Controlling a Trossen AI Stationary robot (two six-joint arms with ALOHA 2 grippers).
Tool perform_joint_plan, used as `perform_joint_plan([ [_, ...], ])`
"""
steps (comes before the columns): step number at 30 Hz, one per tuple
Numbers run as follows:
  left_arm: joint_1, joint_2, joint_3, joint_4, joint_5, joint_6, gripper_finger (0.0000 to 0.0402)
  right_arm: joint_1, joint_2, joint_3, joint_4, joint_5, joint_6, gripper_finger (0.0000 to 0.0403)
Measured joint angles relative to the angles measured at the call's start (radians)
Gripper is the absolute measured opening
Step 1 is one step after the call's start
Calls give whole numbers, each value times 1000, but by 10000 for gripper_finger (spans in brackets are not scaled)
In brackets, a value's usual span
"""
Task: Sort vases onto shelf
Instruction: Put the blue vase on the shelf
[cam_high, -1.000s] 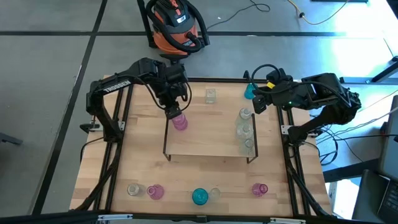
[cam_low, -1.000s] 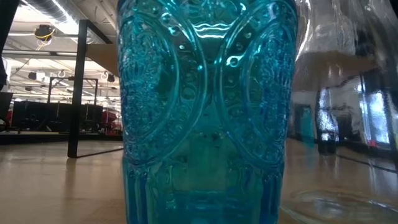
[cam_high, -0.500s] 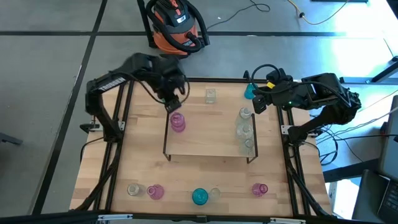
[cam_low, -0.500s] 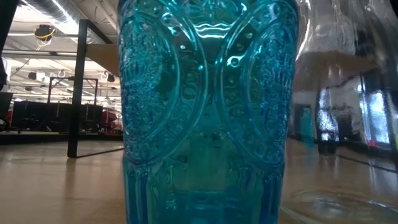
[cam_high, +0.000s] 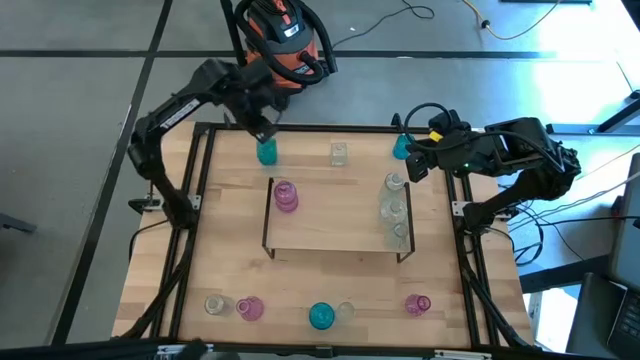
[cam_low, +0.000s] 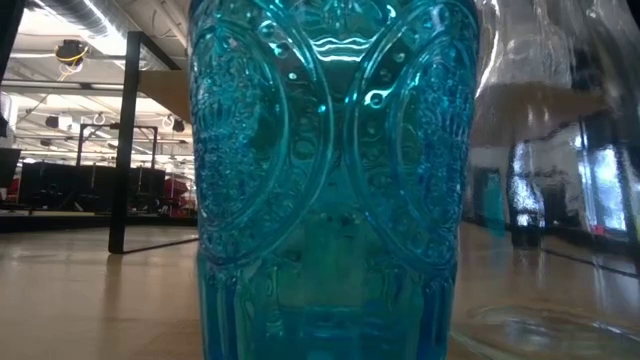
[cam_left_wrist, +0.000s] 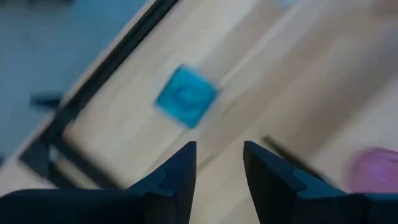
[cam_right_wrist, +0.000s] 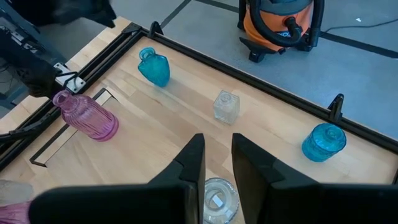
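Observation:
The shelf stands mid-table. One pink vase stands on its left end, and three clear vases line its right end. My left gripper hangs open over a teal vase at the table's far left. That teal vase shows beyond the empty fingertips. My right gripper waits above the shelf's right end. Its fingers stand a little apart, and a clear vase shows far below the gap.
On the far strip stand a clear vase and a teal vase. Along the near edge stand several vases: clear, pink, teal, clear, pink. The teal one fills the low view.
My left gripper has let go of the pink vase, which stays upright on the shelf's left end. It has swung toward the table's far left corner, turning as it went, and now hangs over the teal vase there.

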Motion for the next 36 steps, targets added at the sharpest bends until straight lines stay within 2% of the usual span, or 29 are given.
perform_joint_plan([
  [5,179,-2,-177,118,149,53,126,0,4,0,0,3,-1,60],
  [8,242,0,-277,229,248,49,126,0,5,0,0,3,-5,60],
  [10,268,0,-324,271,278,47,126,0,5,0,0,3,-5,60],
  [18,285,0,-421,306,278,47,126,0,9,0,0,3,-6,60],
  [24,270,5,-437,373,277,27,126,0,10,0,0,3,-5,60],
  [33,235,91,-437,372,267,23,125,0,11,0,1,-22,-1,60],
  [36,231,99,-437,370,267,33,110,0,11,0,1,-42,6,60],
])
